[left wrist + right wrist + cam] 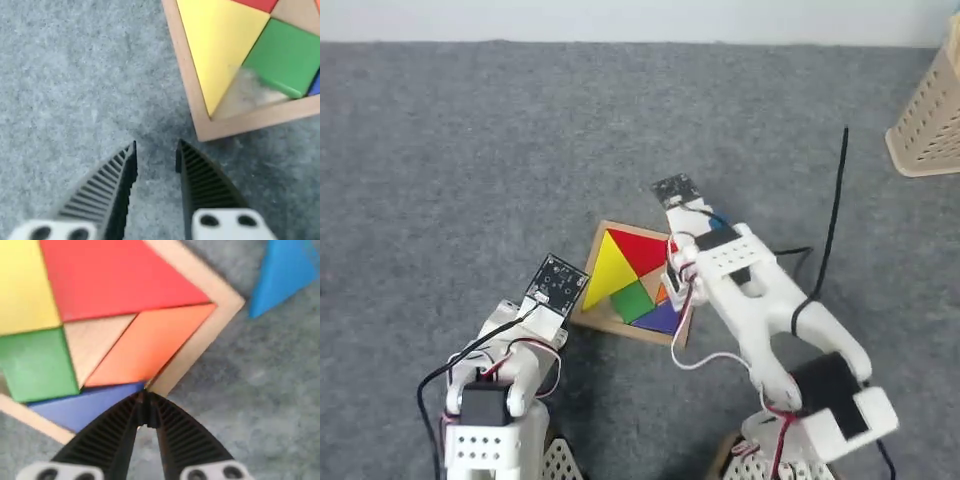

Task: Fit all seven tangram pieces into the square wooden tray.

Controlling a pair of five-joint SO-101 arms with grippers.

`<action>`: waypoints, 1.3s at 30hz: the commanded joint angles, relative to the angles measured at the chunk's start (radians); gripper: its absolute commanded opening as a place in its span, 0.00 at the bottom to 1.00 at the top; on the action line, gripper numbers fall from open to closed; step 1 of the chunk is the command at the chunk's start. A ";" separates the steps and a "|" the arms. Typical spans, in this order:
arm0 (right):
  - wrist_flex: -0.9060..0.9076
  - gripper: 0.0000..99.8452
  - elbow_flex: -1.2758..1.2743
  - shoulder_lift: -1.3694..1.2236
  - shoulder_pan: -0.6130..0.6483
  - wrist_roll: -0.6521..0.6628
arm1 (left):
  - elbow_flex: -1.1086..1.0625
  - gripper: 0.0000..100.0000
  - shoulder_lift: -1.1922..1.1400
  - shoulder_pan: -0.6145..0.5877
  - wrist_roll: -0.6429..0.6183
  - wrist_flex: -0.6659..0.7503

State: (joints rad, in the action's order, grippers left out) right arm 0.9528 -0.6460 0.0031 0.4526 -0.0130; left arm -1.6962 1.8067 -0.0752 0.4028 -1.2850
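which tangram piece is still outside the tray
The light blue triangle. It lies on the grey carpet just past the tray's corner, while the other coloured pieces in view sit inside the wooden frame.

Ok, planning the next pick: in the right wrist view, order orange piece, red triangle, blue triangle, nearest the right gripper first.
1. Orange piece, in the tray by the right gripper.
2. Red triangle, in the tray beyond it.
3. Blue triangle, on the carpet outside.
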 commanded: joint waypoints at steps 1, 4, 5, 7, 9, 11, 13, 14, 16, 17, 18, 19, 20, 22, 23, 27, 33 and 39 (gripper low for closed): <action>-0.015 0.01 0.094 -0.071 -0.065 0.006 | 0.012 0.12 0.021 -0.005 -0.011 0.002; -0.013 0.01 0.155 -0.113 -0.091 0.006 | 0.012 0.12 0.021 -0.005 -0.011 0.002; -0.013 0.01 0.178 -0.127 -0.097 0.008 | 0.012 0.12 0.021 -0.005 -0.011 0.002; -0.013 0.01 0.215 -0.150 -0.113 0.008 | 0.012 0.12 0.021 -0.005 -0.011 0.002; -0.013 0.01 0.245 -0.171 -0.127 0.012 | 0.012 0.12 0.021 -0.005 -0.011 0.002; -0.013 0.01 0.269 -0.191 -0.143 0.049 | 0.012 0.12 0.021 -0.005 -0.011 0.002; -0.013 0.01 0.290 -0.206 -0.159 0.066 | 0.012 0.12 0.021 -0.005 -0.011 0.002; -0.013 0.01 0.301 -0.213 -0.166 0.066 | 0.012 0.12 0.021 -0.005 -0.011 0.002; -0.013 0.01 0.321 -0.217 -0.174 0.069 | 0.012 0.12 0.021 -0.005 -0.011 0.002; -0.012 0.01 0.325 -0.214 -0.174 0.069 | 0.012 0.12 0.021 -0.005 -0.011 0.002; -0.007 0.01 0.333 -0.206 -0.173 0.068 | 0.012 0.12 0.021 -0.005 -0.011 0.002; 0.013 0.01 0.353 -0.194 -0.166 0.066 | 0.012 0.12 0.021 -0.005 -0.011 0.002; 0.038 0.01 0.382 -0.176 -0.165 0.064 | 0.012 0.12 0.021 -0.005 -0.011 0.002; 0.091 0.01 0.460 -0.134 -0.154 0.063 | 0.012 0.12 0.021 -0.005 -0.011 0.002; 0.119 0.03 0.508 -0.122 -0.148 0.063 | 0.012 0.12 0.021 -0.005 -0.011 0.002; 0.189 0.16 0.643 -0.133 -0.107 0.072 | 0.012 0.12 0.021 -0.005 -0.011 0.002; 0.191 0.23 0.684 -0.321 -0.110 0.209 | 0.012 0.12 0.021 -0.005 -0.011 0.002; 0.191 0.23 0.747 -0.464 -0.140 0.224 | 0.012 0.12 0.021 -0.005 -0.011 0.002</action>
State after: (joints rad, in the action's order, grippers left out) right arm 1.1385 0.0215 -0.4557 0.3360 0.1895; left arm -1.6962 1.8067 -0.0752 0.4028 -1.2850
